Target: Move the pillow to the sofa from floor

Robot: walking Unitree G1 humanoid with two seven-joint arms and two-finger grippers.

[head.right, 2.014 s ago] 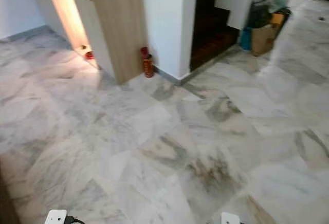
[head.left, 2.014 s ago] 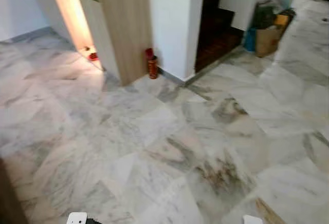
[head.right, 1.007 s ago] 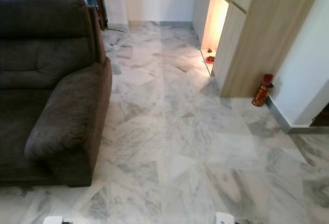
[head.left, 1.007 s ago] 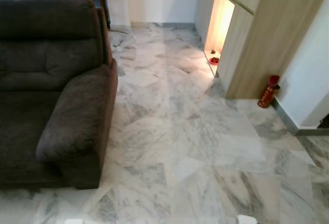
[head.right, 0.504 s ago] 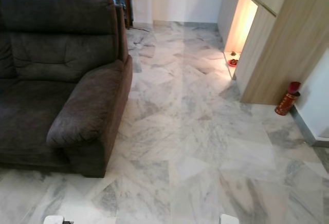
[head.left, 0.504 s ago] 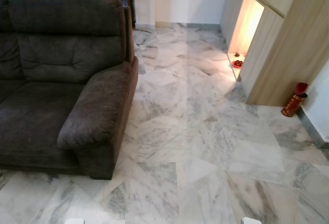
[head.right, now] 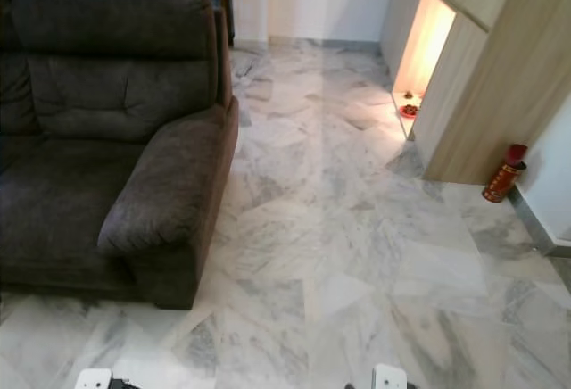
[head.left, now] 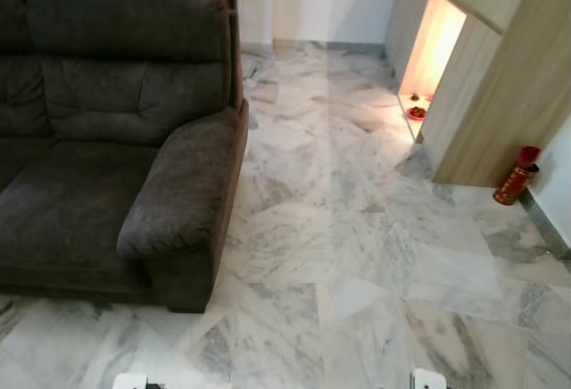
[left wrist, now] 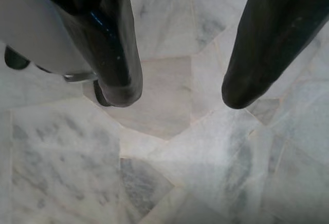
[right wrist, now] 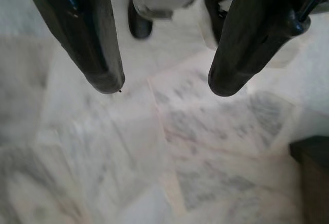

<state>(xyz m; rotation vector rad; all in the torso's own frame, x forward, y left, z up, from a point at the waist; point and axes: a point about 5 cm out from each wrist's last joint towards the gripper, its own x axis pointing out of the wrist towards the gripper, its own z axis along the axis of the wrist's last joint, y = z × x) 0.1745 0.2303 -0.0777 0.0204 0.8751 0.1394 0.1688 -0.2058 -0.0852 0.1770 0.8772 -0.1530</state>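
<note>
Camera panned left since two seconds ago: stairwell, boxes out of frame; sofa (head.left: 116, 139) now at left; red canister (head.left: 517, 175) now far right.

You have the sofa (head.left: 116, 139) on your left, the floor (head.left: 357, 255) running ahead past its armrest — the cabinet (head.left: 508, 77) stands right, a bottle (head.left: 516, 176) at its near corner, a small dish (head.left: 416, 112) in its niche.

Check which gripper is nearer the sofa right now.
Left. The left gripper hangs open over bare marble on the sofa's side of the robot; the right gripper, also open, hangs on the far side, toward the red bottle.
</note>
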